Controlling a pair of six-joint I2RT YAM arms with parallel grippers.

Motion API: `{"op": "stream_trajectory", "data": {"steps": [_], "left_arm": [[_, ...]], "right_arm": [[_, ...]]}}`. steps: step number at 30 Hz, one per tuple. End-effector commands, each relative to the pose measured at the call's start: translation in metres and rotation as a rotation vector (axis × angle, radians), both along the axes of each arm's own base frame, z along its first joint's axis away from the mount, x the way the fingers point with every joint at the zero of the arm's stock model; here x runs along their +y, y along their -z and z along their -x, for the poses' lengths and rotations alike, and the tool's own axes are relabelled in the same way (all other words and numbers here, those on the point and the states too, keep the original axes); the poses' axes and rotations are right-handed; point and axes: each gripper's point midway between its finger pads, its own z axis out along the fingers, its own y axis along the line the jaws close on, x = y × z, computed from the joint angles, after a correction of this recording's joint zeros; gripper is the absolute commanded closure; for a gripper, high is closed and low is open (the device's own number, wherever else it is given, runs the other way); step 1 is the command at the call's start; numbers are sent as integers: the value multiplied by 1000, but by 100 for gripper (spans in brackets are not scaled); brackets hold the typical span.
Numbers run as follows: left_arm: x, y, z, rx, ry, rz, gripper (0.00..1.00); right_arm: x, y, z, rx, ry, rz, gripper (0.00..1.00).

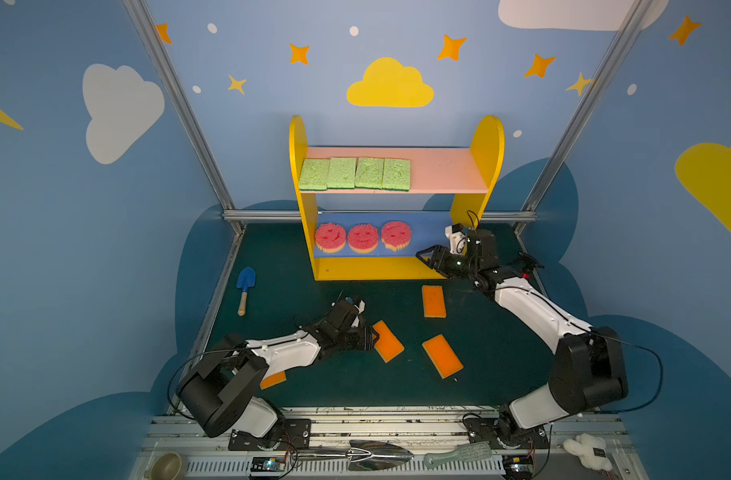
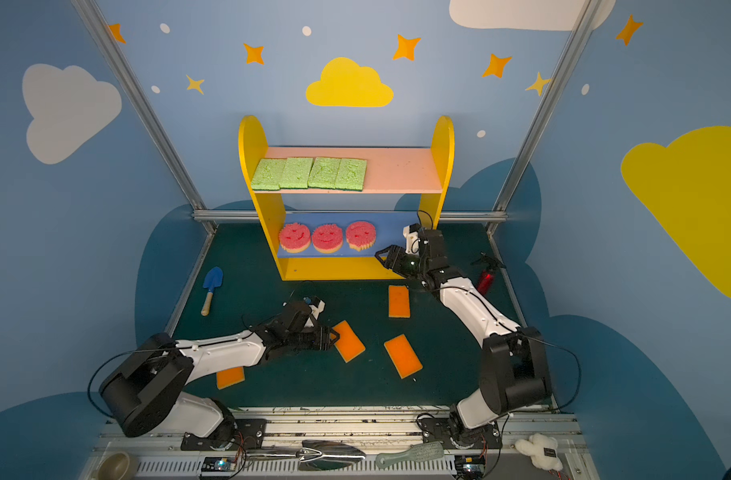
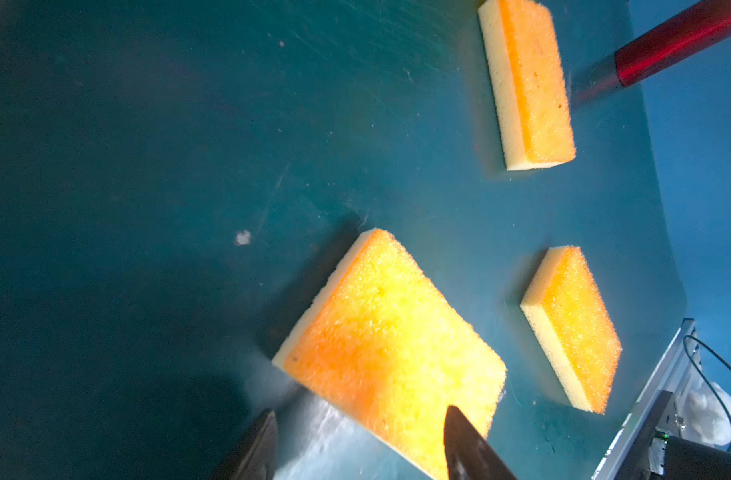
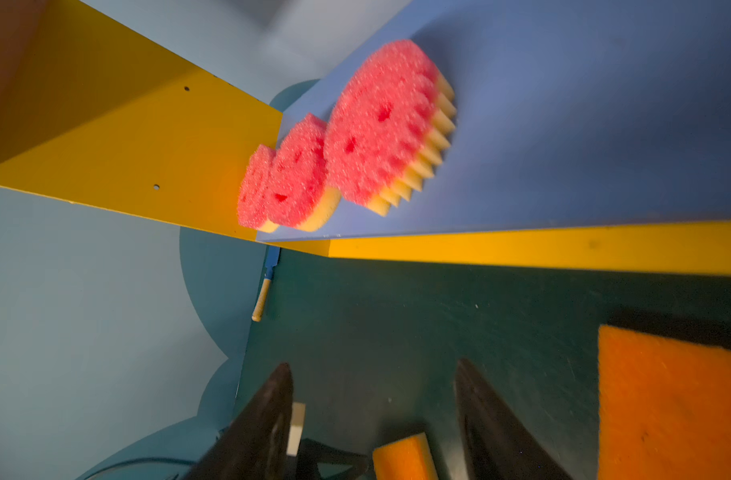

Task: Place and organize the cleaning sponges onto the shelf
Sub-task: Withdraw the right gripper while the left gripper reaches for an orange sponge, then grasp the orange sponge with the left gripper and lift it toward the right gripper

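Note:
The shelf (image 1: 486, 166) stands at the back of the mat, with several green cleaning sponges (image 1: 355, 172) on its pink top board and three pink smiley ones (image 1: 363, 237) on the blue board. Several orange sponges lie on the mat. My left gripper (image 1: 374, 332) straddles the end of one (image 1: 390, 345). In the left wrist view, one finger (image 3: 459, 436) overlaps that sponge (image 3: 388, 345), while the other stands clear of it. My right gripper (image 1: 424, 255) hangs open and empty before the shelf's right end, near another orange sponge (image 1: 433, 301).
A blue trowel (image 1: 245, 286) lies left of the shelf. A red bottle (image 2: 485, 280) lies by the mat's right edge. Two more orange sponges are on the mat: one (image 1: 442, 355) in the middle, one (image 1: 272, 379) partly under my left arm. Tools sit on the front rail (image 1: 397, 419).

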Motion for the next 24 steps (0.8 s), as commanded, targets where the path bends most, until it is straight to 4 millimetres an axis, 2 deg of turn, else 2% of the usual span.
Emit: {"op": "stream_trajectory", "data": {"steps": [1,5,9,11,17,24], "left_arm": [[-4,11,2,43,-4,1,44],[-3,29,6,79,-17,-10,57],[-8,32,3,83,-18,-3,75],[-9,31,0,83,-20,-7,97],[-13,13,-7,42,-15,0,97],[-9,-38,-24,-42,-24,30,97]], "right_arm": [[-14,0,21,-8,15,24,38],[-23,6,42,5,22,28,38],[-31,14,56,11,36,23,38],[-32,17,61,15,32,15,38],[-25,24,79,47,-40,-23,38],[-1,33,105,97,-190,-111,36]]}}
